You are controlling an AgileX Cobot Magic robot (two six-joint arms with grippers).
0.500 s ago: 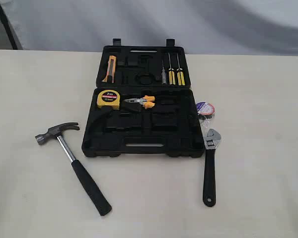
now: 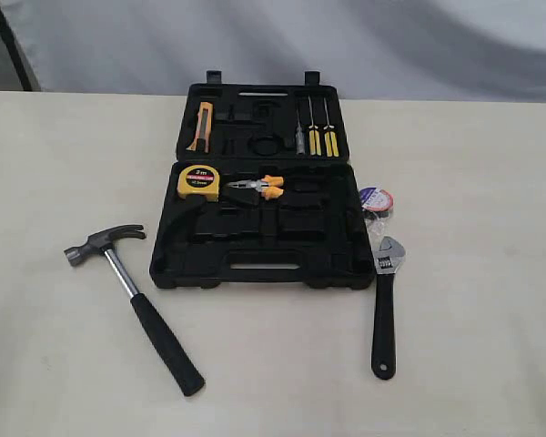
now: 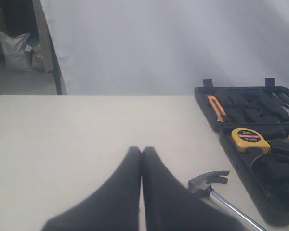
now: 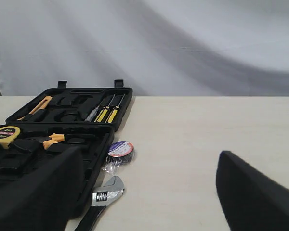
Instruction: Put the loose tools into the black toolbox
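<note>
Left end effector [image 3: 141, 153]: fingers pressed together, nothing between them, hovering high over bare bench [image 2: 64, 364]. The hammer [image 3: 208, 183] lies just ahead of it, toward 4 o'clock in its own view.

Right end effector [image 4: 149, 192]: fingers spread wide, nothing held. Through the gap we see the wrench [image 4: 107, 194] jaw and the tape roll [image 4: 121, 150], both resting on the bench beside the toolbox [image 4: 67, 144].

Neither end effector shows in the exterior view, so we judge both arms are parked back from the work.

Layout, exterior view, clock face centred on the toolbox [image 2: 255, 259]:
- Toolbox open, both halves lying flat, lid half at 12 o'clock, handle slot at 6.
- Hammer [image 2: 132, 296] at 8 o'clock, head close to the case corner, handle running away toward 5.
- Tape roll [image 2: 375, 200] at 3 o'clock, close against the case edge; whether it touches, we cannot tell.
- Wrench [image 2: 385, 305] at 4 o'clock, jaw up near the roll, handle pointing toward 6.
- Already seated in the case: tape measure [image 2: 198, 182], pliers [image 2: 259, 187], knife [image 2: 203, 126], screwdrivers [image 2: 320, 137].

Progress: we judge nothing done yet. All three loose tools are on the bench outside the case; several recesses in the lower half sit empty. Left to do: hammer, wrench and roll. The hammer looks like the left arm's job, the wrench and roll the right's.
</note>
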